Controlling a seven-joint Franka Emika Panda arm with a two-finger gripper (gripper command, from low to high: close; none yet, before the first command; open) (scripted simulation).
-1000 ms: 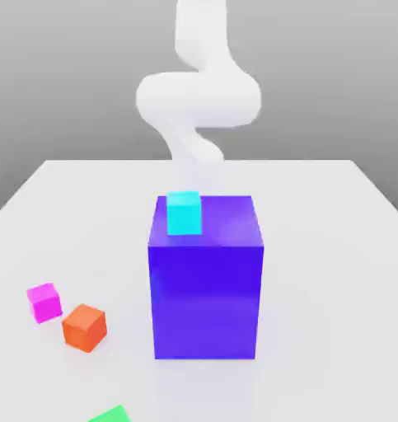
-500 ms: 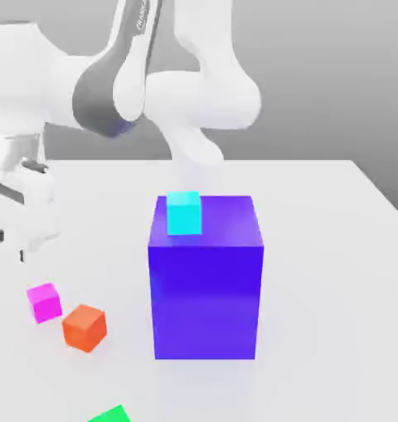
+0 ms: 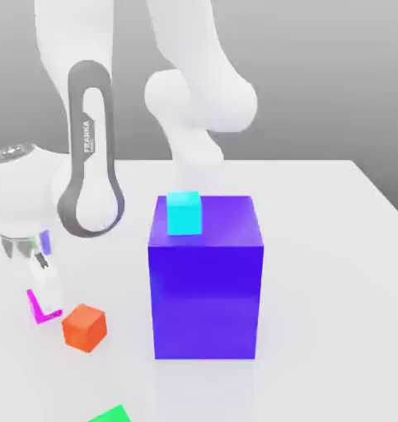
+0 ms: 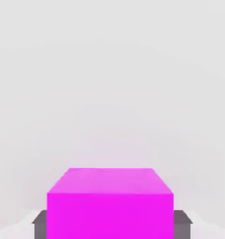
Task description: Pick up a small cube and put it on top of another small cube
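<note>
And here, in the hand view, holding the pink cube (image 4: 110, 215) snugly, right between the jaws, with dark pads (image 4: 181, 226) on two opposite sides! Over at the exterior view's lower left, mostly covering that cube with the gripper (image 3: 45, 295). Counting: one pink, one orange cube (image 3: 85, 328), one green piece (image 3: 111, 415), one cyan cube (image 3: 184, 214) atop one blue block (image 3: 206, 301).
</note>
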